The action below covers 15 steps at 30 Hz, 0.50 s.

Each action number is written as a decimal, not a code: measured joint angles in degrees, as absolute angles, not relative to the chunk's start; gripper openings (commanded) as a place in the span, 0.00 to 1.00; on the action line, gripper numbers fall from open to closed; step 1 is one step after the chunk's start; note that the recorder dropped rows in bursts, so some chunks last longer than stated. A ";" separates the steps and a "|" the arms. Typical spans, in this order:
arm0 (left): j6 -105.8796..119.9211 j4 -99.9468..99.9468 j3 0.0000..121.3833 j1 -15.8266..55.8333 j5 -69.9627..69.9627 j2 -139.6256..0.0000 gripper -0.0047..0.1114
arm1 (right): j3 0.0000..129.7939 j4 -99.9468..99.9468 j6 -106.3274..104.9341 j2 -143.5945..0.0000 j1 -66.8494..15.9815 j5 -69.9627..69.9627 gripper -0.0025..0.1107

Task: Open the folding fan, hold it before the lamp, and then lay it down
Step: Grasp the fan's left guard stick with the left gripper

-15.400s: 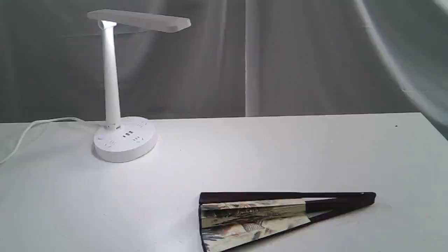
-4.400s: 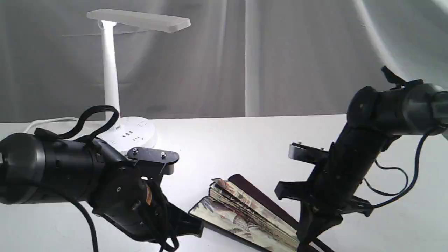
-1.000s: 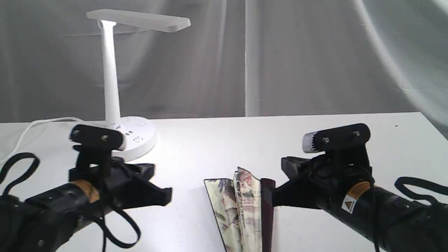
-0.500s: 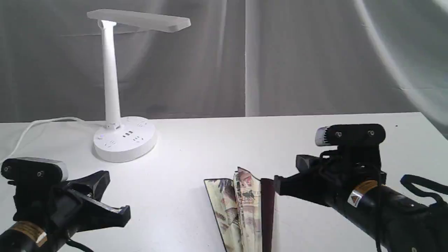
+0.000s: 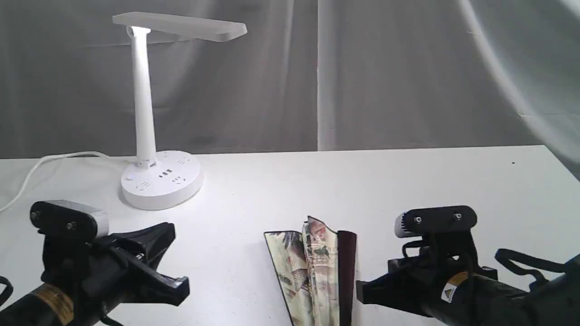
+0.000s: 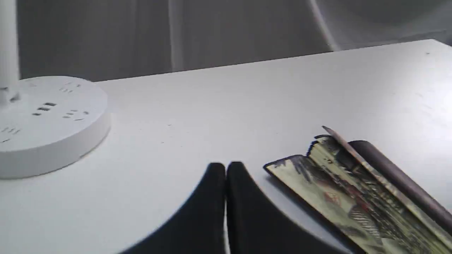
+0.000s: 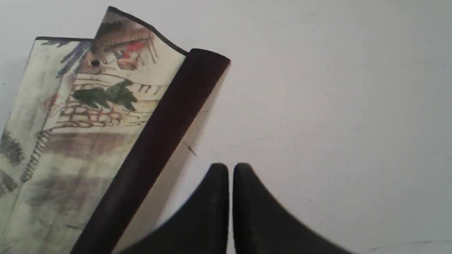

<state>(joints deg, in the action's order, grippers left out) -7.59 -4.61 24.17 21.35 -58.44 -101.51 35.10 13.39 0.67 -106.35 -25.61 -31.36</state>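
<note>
The folding fan (image 5: 315, 271) lies partly folded on the white table at the front middle, painted cream pleats bunched, maroon guard on its right side; it shows too as the fan (image 6: 356, 197) and the fan (image 7: 91, 134). The lamp (image 5: 152, 117) stands lit at the back left; its round socket base (image 6: 46, 123) appears in the left wrist view. My left gripper (image 5: 181, 285) is shut and empty, well to the left of the fan, also seen as left gripper (image 6: 226, 165). My right gripper (image 5: 360, 290) is shut and empty just right of the guard, right gripper (image 7: 229, 167).
The lamp's white cord (image 5: 41, 167) runs off the table's left edge. A grey curtain (image 5: 362, 72) hangs behind the table (image 5: 408, 181). The table's back edge lies just behind the lamp.
The fan has been turned. My right gripper has dropped lower and drawn back toward the front edge beside the guard. My left gripper has shifted well to the right.
</note>
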 measured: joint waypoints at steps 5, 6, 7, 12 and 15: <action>-8.36 -12.77 27.95 21.35 -57.21 -104.68 0.04 | 35.10 13.39 0.67 -106.35 -25.61 -31.74 0.05; -8.82 -15.19 28.99 21.35 -57.06 -105.54 0.04 | 35.10 13.39 0.67 -106.35 -25.61 -31.74 0.05; -9.85 -17.53 30.13 21.35 -56.85 -106.20 0.04 | 35.10 13.39 0.67 -106.35 -25.61 -31.74 0.05; -22.17 -38.53 38.05 21.35 -55.50 -109.00 0.04 | 35.10 13.39 0.67 -106.35 -25.61 -31.74 0.05; -31.22 -49.19 45.19 21.35 -50.69 -110.11 0.04 | 35.10 13.28 0.67 -106.35 -25.61 -31.74 0.05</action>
